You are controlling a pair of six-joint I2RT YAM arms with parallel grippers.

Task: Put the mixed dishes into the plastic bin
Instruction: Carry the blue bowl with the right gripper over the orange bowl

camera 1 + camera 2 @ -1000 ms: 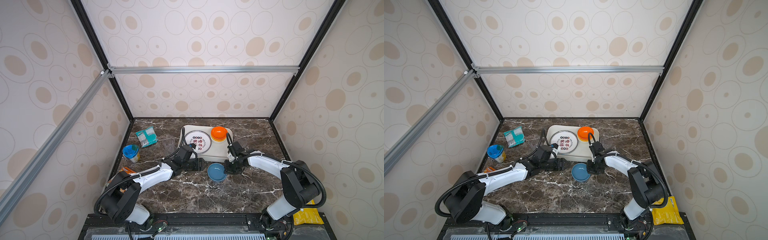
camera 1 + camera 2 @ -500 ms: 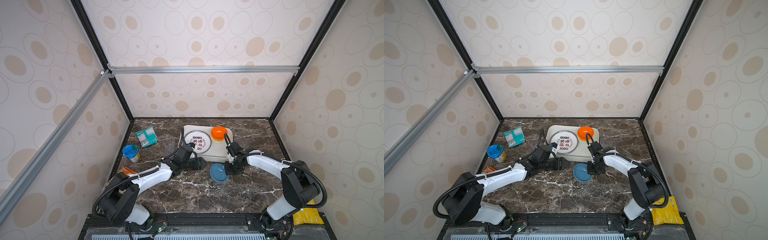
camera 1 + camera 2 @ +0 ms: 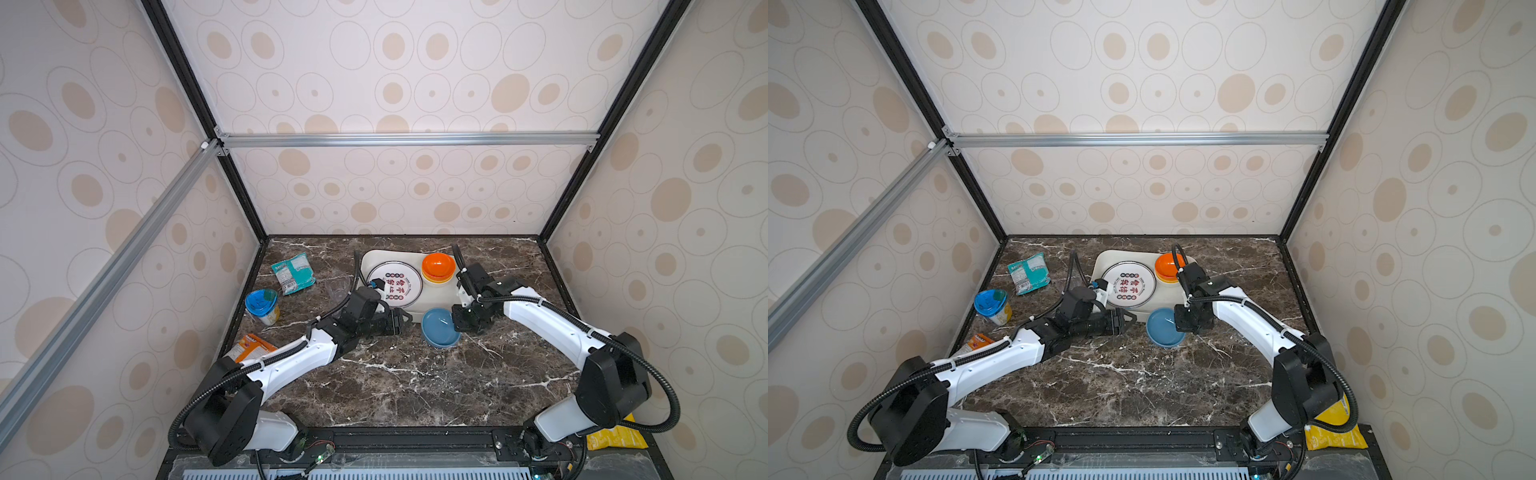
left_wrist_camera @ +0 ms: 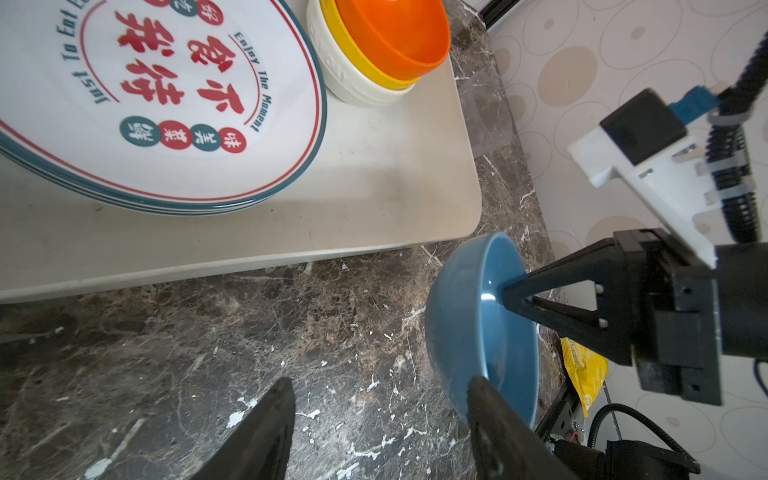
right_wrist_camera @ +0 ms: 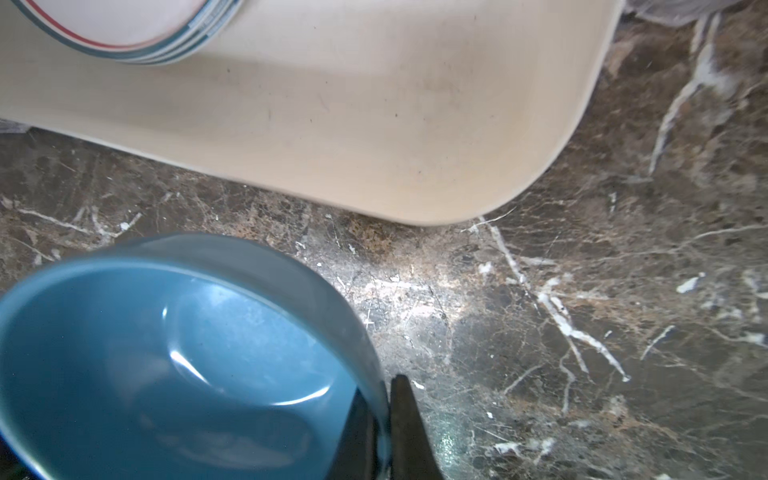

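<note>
The right arm reaches forward from its base, forearm angled inward and wrist tipped down. The right gripper (image 3: 456, 323) pinches the rim of the blue bowl (image 3: 436, 332), which is tilted just in front of the plastic bin (image 3: 442, 297). The left arm stretches low over the desk (image 3: 415, 382). The left gripper (image 3: 405, 322) is spread and empty, and points at the bowl.
</note>
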